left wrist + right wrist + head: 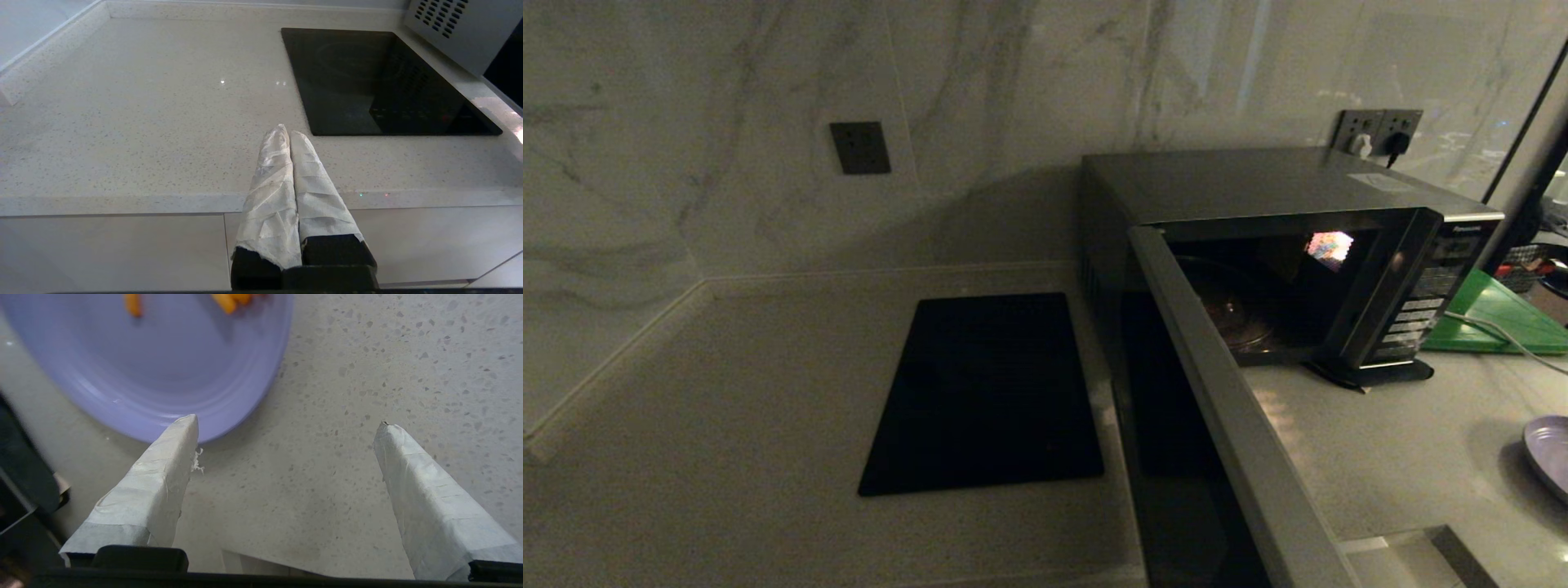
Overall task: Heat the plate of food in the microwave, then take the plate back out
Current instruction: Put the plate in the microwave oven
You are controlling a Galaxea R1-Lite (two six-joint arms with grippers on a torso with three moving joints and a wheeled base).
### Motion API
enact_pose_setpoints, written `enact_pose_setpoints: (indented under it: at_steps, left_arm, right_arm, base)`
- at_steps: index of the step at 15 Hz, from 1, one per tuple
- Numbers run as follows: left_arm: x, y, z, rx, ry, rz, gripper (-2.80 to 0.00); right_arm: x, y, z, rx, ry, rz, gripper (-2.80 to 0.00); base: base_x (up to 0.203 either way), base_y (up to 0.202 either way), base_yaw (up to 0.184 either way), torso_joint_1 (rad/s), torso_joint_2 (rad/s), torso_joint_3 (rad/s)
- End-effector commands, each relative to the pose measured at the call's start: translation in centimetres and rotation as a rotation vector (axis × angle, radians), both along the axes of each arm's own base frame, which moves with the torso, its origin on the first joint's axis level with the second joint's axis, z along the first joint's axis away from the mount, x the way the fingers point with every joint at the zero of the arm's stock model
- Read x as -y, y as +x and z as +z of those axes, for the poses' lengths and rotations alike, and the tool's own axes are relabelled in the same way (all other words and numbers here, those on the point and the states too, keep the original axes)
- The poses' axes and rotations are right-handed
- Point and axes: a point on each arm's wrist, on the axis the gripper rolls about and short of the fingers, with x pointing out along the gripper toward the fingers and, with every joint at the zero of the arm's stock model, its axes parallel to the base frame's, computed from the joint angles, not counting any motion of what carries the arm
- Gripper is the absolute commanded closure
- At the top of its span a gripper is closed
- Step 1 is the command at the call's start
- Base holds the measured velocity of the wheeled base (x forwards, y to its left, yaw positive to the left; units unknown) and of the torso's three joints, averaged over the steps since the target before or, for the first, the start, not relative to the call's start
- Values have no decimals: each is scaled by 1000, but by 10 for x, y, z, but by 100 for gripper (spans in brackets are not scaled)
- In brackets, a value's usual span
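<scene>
Microwave (1282, 269) stands on the surface (727, 392) at the back right, beside the black cooktop (988, 392). Its door (1225, 408) is swung wide open toward me; the cavity lamp is lit and the glass turntable (1233, 314) inside looks bare. So the plate is not yet loaded.

Plate of food (163, 363): lavender, round, shallow, sitting flat on the surface well to the right of the microwave, only its edge showing at the far right of the head view. A few orange sticks (229, 300) lie on its far side.

Right gripper (286, 422): my fingers (159, 477) are spread wide and hold nothing. One tip sits just over the near rim of the plate; the other hangs over bare surface, well clear of it. I cannot tell whether the tip touches the rim.

Left gripper (289, 132): fingers pressed together, empty, parked at the front edge of the surface, left of the cooktop.

Handling judgement:
- Plate looks rigid and glazed, so likely slick against my taped fingers, and breakable if dropped.
- Probably moderate weight; held at one edge it will want to tip.
- The sticks are loose and light and would slide if the plate tilts.
- Best hold: the near rim, one finger above, one below, clamped firmly, plate kept level.
- The rim lies low against the surface, so getting a finger under it is the hard part.
</scene>
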Motion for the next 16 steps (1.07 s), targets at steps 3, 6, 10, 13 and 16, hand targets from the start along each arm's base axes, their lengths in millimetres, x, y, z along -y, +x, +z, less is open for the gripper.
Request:
enact_pose_setpoints:
  at_steps: [3,6,10,13,16]
  left_arm:
    - [0,0,0,-1,0,1,0]
    - [0,0,0,-1,0,1,0]
    - [0,0,0,0,0,1,0]
    - [0,0,0,-1,0,1,0]
    - [0,0,0,0,0,1,0]
  right_arm:
    - [7,5,-10,-9,25,-8,-280]
    - [8,10,-15,-4,22,-5,-280]
    - [9,14,-21,-11,36,-3,-280]
    - [11,15,-25,-15,45,-3,-280]
    - [15,17,-26,-11,39,-3,-280]
  base:
    - [0,0,0,0,0,0]
    - [0,0,0,0,0,0]
    - [0,0,0,0,0,0]
    - [0,0,0,0,0,0]
    - [0,0,0,0,0,0]
